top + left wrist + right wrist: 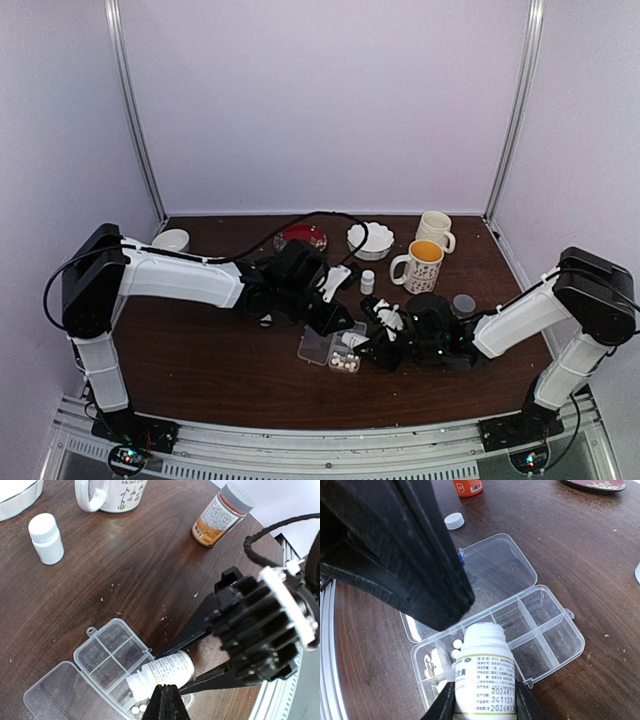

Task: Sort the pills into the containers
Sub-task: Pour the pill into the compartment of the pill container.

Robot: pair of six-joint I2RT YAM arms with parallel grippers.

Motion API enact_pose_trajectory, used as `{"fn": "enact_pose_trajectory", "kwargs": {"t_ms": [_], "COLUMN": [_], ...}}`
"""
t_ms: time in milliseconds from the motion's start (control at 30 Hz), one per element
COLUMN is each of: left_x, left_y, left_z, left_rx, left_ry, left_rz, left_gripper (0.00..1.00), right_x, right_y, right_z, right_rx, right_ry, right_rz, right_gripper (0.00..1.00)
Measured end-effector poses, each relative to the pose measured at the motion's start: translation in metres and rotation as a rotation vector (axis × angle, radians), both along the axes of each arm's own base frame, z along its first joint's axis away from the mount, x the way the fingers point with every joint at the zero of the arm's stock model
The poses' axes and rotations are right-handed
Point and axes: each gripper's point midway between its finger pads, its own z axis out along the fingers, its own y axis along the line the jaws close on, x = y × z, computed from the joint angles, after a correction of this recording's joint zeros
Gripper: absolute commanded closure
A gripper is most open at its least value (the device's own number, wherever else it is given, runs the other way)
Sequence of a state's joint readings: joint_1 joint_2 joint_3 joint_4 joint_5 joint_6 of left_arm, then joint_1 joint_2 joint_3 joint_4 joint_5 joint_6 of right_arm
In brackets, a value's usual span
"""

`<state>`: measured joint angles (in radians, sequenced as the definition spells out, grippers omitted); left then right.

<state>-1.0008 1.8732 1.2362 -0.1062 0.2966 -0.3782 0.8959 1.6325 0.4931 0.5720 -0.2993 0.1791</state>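
Jaws of right gripper (485, 692) clamped on a white bottle (485, 672): smooth plastic cylinder, printed paper label, uncapped mouth tipped over the pill box (570, 636). The left gripper (166, 697) is clenched, matte black fingers pressed tip to tip, just beside the bottle mouth; contact cannot be told. Box flat, clear, rectangular, ribbed into small square cells (540, 610) in two rows, with the hinged lid (497, 565) lying open. The pills (456, 644), small, round and whitish, sit in the end cells at the bottle mouth. A round white cap (454, 520) lies loose on the dark wood-grain table (590, 555).
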Motion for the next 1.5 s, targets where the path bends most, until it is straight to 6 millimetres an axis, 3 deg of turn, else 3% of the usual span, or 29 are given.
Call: {"fn": "enact_pose_trajectory", "kwargs": {"t_ms": [333, 500, 767, 900, 1233, 1500], "left_x": [0.000, -0.001, -0.003, -0.002, 0.003, 0.001], "left_y": [-0.001, 0.001, 0.004, 0.005, -0.003, 0.000], "left_z": [-0.010, -0.041, -0.042, -0.033, 0.028, 0.023], "left_rx": [0.007, 0.070, 0.095, 0.086, -0.047, -0.043], "left_ry": [0.015, 0.056, 0.054, 0.045, -0.039, -0.036], "left_rz": [0.004, 0.003, -0.004, -0.001, -0.001, -0.001], "left_gripper": [1.00, 1.00, 1.00, 1.00, 1.00, 1.00], "right_x": [0.000, -0.001, 0.000, 0.000, -0.001, -0.002], "right_y": [0.000, -0.002, -0.001, -0.001, 0.000, -0.001], "right_z": [0.000, -0.003, -0.002, -0.002, -0.001, 0.002], "right_rx": [0.000, -0.009, -0.007, -0.006, -0.003, 0.007], "right_ry": [0.000, 0.007, 0.006, 0.005, 0.007, -0.001], "right_rz": [0.000, 0.000, -0.001, -0.001, 0.005, 0.005], "right_gripper": [1.00, 1.00, 1.00, 1.00, 1.00, 1.00]}}
